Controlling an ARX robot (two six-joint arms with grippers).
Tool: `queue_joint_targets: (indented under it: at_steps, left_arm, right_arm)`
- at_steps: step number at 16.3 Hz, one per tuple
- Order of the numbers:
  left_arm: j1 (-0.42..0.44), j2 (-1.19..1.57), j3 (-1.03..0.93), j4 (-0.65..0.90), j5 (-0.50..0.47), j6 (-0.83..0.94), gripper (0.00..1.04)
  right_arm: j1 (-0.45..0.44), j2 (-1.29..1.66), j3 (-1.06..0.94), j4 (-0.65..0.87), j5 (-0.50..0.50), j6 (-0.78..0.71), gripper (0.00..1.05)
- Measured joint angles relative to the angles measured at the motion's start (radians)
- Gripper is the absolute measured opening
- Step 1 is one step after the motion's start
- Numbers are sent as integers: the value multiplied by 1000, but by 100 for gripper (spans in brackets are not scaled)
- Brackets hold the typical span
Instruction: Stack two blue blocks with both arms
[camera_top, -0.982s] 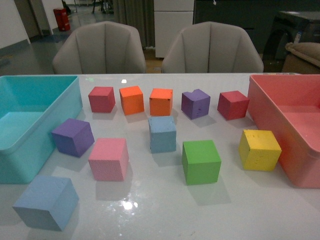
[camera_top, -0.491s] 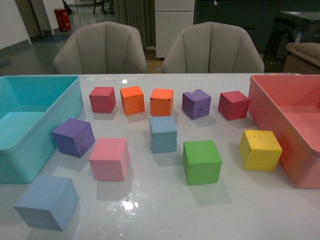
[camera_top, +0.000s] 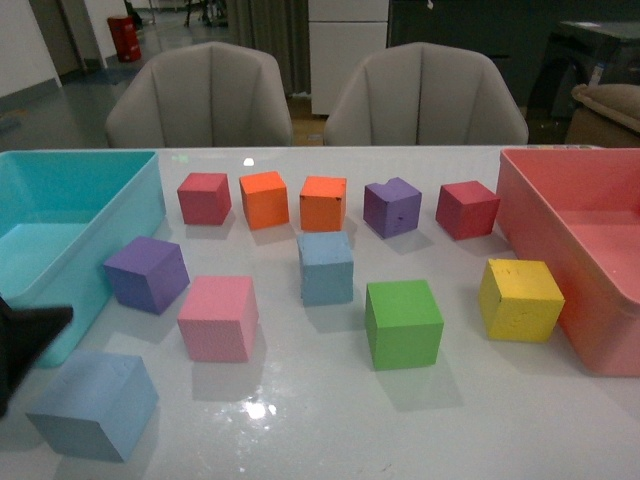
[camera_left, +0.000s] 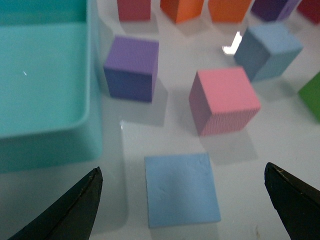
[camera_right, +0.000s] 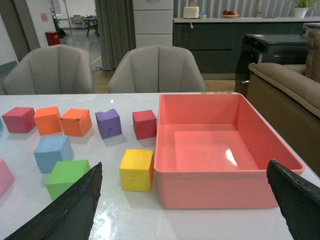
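One pale blue block (camera_top: 92, 405) lies at the table's front left, just in front of the turquoise bin. The other blue block (camera_top: 325, 267) stands mid-table behind the green cube. My left gripper (camera_left: 182, 172) is open and tilted toward the near blue block (camera_left: 182, 189), still short of it, with a finger on each side and well clear of it. The second blue block (camera_left: 267, 51) shows farther off. A black finger (camera_top: 25, 340) of that gripper pokes in at the front view's left edge. My right gripper (camera_right: 184, 167) is open and empty, facing the pink bin, with the mid-table blue block (camera_right: 53, 152) off to one side.
The turquoise bin (camera_top: 150, 190) fills the left side and a pink bin (camera_top: 520, 200) the right. Purple (camera_top: 146, 273), pink (camera_top: 218, 317), green (camera_top: 402, 323) and yellow (camera_top: 519, 298) cubes surround the blue ones. A row of red, orange and purple cubes lines the back.
A black finger of my left gripper has come into the front view at the left edge, beside the near blue block. No block has moved.
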Motion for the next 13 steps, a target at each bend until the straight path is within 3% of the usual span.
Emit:
queue_joint_targets:
  at_steps: [6,13]
  left_arm:
    - [-32,283,54,73,-7,71,98]
    - [-51,320,80,96,-25,71,98]
  right_arm:
    - [0,0,0,0,0,0,98]
    - [0,0,0,0,0,0,98]
